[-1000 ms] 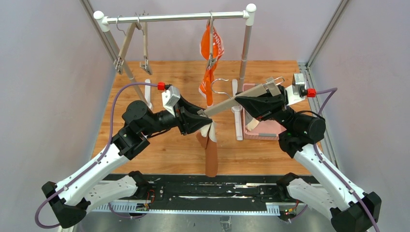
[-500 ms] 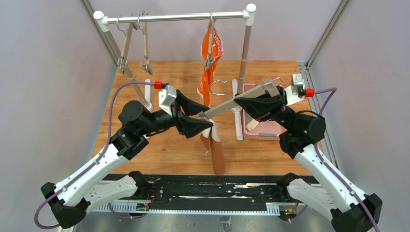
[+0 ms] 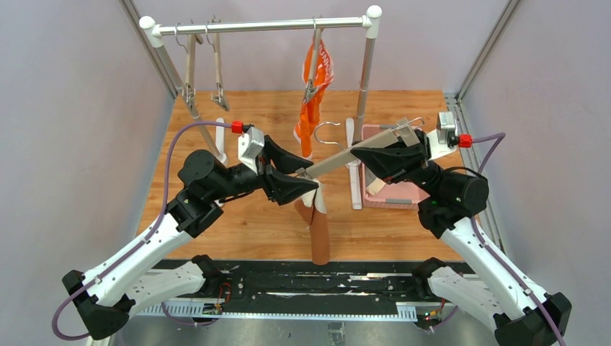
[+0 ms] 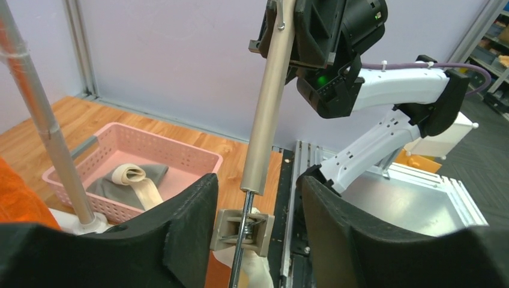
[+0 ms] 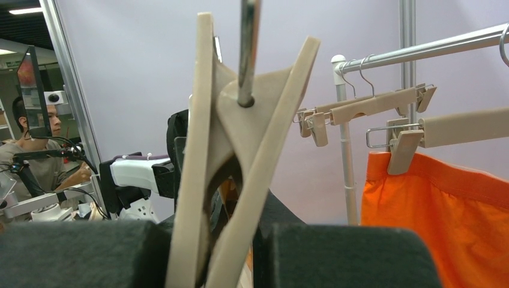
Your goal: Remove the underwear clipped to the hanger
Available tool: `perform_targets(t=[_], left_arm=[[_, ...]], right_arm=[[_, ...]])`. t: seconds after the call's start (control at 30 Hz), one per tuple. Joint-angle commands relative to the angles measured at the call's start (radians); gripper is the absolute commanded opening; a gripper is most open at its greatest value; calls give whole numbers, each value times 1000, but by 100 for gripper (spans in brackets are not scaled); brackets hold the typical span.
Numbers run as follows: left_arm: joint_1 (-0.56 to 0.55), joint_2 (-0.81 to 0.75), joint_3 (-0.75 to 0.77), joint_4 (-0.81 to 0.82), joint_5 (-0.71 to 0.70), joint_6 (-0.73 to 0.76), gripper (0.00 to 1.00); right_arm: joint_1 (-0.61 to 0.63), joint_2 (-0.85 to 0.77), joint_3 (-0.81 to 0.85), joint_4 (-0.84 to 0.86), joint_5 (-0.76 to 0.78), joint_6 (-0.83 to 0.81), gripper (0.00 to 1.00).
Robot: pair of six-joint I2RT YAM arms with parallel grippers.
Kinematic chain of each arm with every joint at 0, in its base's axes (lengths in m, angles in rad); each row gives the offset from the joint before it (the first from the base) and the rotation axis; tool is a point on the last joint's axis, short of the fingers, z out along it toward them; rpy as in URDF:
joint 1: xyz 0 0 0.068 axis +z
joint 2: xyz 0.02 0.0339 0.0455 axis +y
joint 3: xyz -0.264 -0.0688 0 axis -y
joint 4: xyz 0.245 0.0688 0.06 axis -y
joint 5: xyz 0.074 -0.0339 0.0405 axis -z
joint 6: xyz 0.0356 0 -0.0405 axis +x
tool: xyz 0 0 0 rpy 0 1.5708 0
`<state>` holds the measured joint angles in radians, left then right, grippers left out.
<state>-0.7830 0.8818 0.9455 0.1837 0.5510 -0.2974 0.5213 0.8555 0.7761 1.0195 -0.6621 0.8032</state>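
Note:
My right gripper (image 3: 362, 156) is shut on the right-hand clip of a beige hanger (image 3: 339, 157) and holds it slanted over the table; the clip fills the right wrist view (image 5: 234, 180). The rust-brown underwear (image 3: 318, 234) hangs from the hanger's left clip (image 4: 242, 231). My left gripper (image 3: 308, 174) is open, one jaw on each side of that clip without touching it (image 4: 255, 225). The orange underwear (image 3: 313, 94) hangs clipped to a hanger on the rail, also seen in the right wrist view (image 5: 444, 210). The grey-beige underwear (image 4: 132, 180) lies in the pink basket (image 4: 201, 157).
The rack's rail (image 3: 259, 27) spans the back, with two empty clip hangers (image 3: 191, 72) at its left. The rack's right post (image 3: 364, 79) and its foot stand just left of the pink basket (image 3: 403, 196). A black strip runs along the table's near edge.
My left gripper was closed at the hanger's left clip and has opened, staying around it. The rust-brown underwear still hangs from the clip and has swung a little. The right arm barely moved.

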Motion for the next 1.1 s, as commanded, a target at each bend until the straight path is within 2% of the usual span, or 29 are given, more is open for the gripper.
perform_targets(t=[0.0,0.13,0.23,0.37,0.4,0.47,0.57,0.6,0.8,0.97,1.07], left_arm=[[-5,3,-2,24,-8,13,52],[-5,13,11,30,16,17,18],[-5,20,17,31,41,17,0],[-5,19,20,34,53,17,0],[-5,17,24,33,58,18,7],[-5,14,35,31,61,17,31],[-5,16,58,31,70,17,46],[-5,19,66,31,73,15,48],[-5,63,120,29,112,9,45],[-5,105,137,30,139,1,35],[-5,126,143,30,153,-2,33]], right_arm=[[12,-22,30,31,-1,-14,1],[13,-21,24,25,3,-16,1],[13,-21,24,25,3,-16,1],[12,-20,25,20,2,-21,1],[13,-19,27,18,1,-21,1],[12,-18,27,17,-2,-21,1],[12,-14,28,17,-8,-19,1],[12,-13,30,17,-10,-18,1],[12,-6,35,21,-19,-11,1],[11,-3,41,21,-23,-10,0],[12,3,49,22,-28,-9,1]])
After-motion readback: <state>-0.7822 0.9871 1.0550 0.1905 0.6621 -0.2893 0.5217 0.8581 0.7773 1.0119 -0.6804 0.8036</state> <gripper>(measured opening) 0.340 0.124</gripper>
